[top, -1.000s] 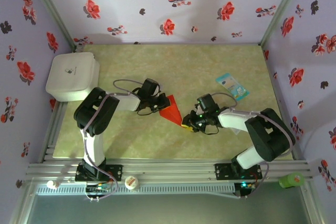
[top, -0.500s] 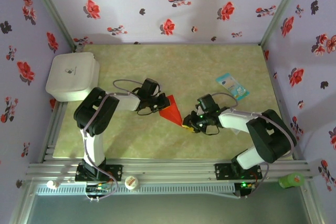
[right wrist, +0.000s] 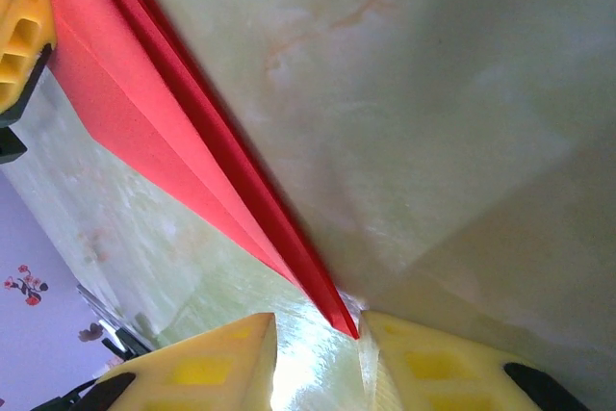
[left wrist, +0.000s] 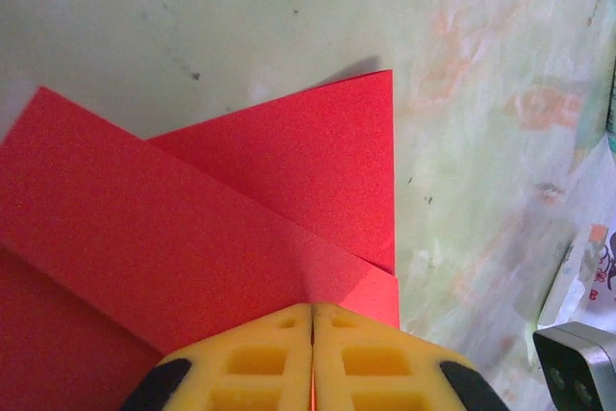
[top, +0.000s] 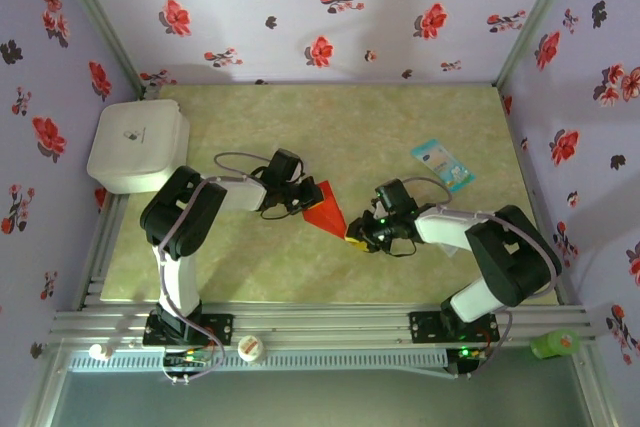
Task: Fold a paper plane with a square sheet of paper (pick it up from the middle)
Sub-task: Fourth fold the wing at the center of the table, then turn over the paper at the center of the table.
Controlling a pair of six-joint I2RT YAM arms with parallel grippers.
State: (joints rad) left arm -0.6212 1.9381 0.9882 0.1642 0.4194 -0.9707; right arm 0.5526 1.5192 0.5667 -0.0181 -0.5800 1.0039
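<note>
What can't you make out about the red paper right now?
Top external: ends of the red paper hide under the left gripper and right gripper.
Left wrist: its folds run off the left edge and beneath the yellow fingers.
Right wrist: whether its tip touches a finger is unclear.

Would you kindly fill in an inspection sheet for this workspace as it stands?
Surface: pale marbled table.
Job's things: red paper plane, part folded, mid-table.
Clutter: blue-and-white packet far right; white box at left edge.
Grippers: left gripper shut on the plane's wide end; right gripper open, plane's tip between its fingers.
Cables: grey cable looped over left arm.
Surroundings: floral walls; green object on front rail.
</note>
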